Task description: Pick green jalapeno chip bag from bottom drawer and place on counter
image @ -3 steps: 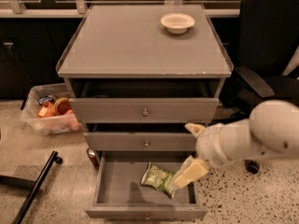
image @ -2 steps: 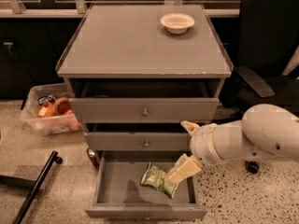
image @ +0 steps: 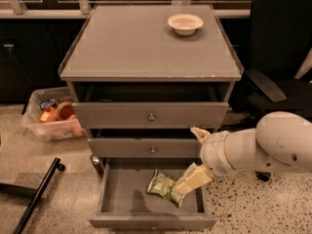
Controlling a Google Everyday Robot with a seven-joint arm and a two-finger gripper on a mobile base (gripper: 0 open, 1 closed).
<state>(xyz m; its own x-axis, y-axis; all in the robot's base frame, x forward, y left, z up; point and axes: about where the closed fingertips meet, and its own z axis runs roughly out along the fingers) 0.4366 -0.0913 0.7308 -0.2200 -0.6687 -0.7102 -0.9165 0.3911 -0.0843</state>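
The green jalapeno chip bag (image: pixel 162 184) lies flat in the open bottom drawer (image: pixel 117 199), right of its middle. My gripper (image: pixel 186 160) reaches in from the right on a white arm and is open. Its lower finger (image: pixel 189 181) points down into the drawer and overlaps the bag's right edge. Its upper finger (image: pixel 198 132) sits in front of the middle drawer. The gripper holds nothing. The counter (image: pixel 136 48) is the grey top of the cabinet above.
A white bowl (image: pixel 185 23) stands at the counter's back right. The two upper drawers (image: pixel 151 116) stand slightly ajar. A clear bin of items (image: pixel 51 121) sits on the floor at left. A black office chair (image: pixel 278 57) stands at right. A black bar (image: pixel 36 196) lies on the floor at lower left.
My arm has barely moved. The lower finger is still over the bag's right edge. The bag has not moved.
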